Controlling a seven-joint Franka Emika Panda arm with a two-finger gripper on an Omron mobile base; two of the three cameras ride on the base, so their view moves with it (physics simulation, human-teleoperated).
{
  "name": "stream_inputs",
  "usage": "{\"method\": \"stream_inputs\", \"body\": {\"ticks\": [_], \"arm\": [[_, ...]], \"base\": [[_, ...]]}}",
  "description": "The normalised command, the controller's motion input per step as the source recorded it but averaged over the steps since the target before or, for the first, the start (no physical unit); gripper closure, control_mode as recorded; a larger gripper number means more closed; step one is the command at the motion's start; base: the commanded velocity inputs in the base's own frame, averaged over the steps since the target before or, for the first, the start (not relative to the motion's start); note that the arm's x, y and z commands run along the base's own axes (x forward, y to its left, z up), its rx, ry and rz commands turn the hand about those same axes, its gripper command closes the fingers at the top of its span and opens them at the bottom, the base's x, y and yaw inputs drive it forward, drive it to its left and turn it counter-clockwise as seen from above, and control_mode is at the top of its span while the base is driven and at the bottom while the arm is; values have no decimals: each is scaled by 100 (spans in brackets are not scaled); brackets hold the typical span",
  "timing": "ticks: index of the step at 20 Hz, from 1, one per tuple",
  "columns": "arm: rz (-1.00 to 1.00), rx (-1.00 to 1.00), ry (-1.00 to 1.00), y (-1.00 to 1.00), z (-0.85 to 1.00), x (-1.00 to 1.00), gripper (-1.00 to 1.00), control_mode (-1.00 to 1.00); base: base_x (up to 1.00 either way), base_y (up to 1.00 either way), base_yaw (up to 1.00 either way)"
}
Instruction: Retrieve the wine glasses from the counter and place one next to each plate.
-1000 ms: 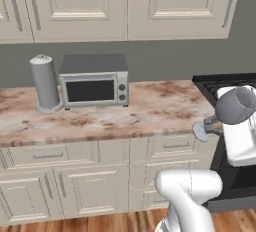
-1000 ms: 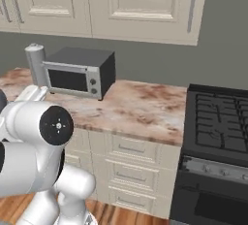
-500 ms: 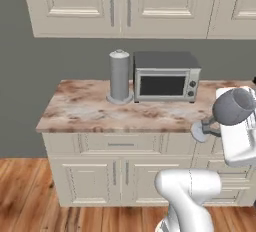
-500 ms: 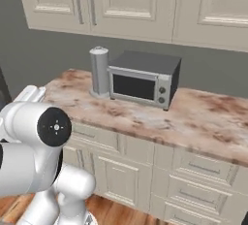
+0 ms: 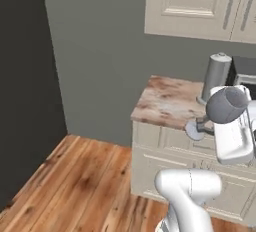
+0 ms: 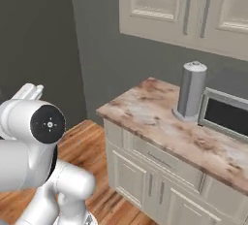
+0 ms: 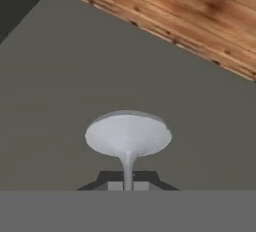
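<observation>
The gripper point(image 7: 128, 186) is squeezing shut on the thin stem of a wine glass point(image 5: 226, 105). In the left base view the glass is lying on its side up in the air, held out in front of the counter point(image 5: 167, 103), not touching it. Its round bowl is pointing up and to the right, and its flat foot point(image 5: 194, 129) is pointing down and to the left. In the hand view the foot point(image 7: 128, 135) is facing the camera like a pale disc, with the stem running down between the two dark fingertips point(image 7: 116, 186).

On the marbled counter, a tall grey canister point(image 6: 190, 89) is standing upright near the back wall. A microwave point(image 6: 226, 115) is sitting just beside it. Cream drawers point(image 6: 156, 158) are sitting under the stone top, and cream cabinets point(image 6: 186, 8) are hanging on the grey wall above. A wooden floor point(image 5: 80, 186) is lying below.
</observation>
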Motion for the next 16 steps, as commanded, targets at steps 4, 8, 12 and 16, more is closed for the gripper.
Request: {"method": "stream_inputs", "body": {"ticks": [4, 8, 12, 16], "arm": [[0, 0, 0, 0, 0, 0, 100, 100], [0, 0, 0, 0, 0, 0, 100, 100], [0, 0, 0, 0, 0, 0, 100, 100], [0, 0, 0, 0, 0, 0, 100, 100]], "base": [[0, 19, 84], [0, 3, 87], [0, 0, 89], [0, 0, 88]]}}
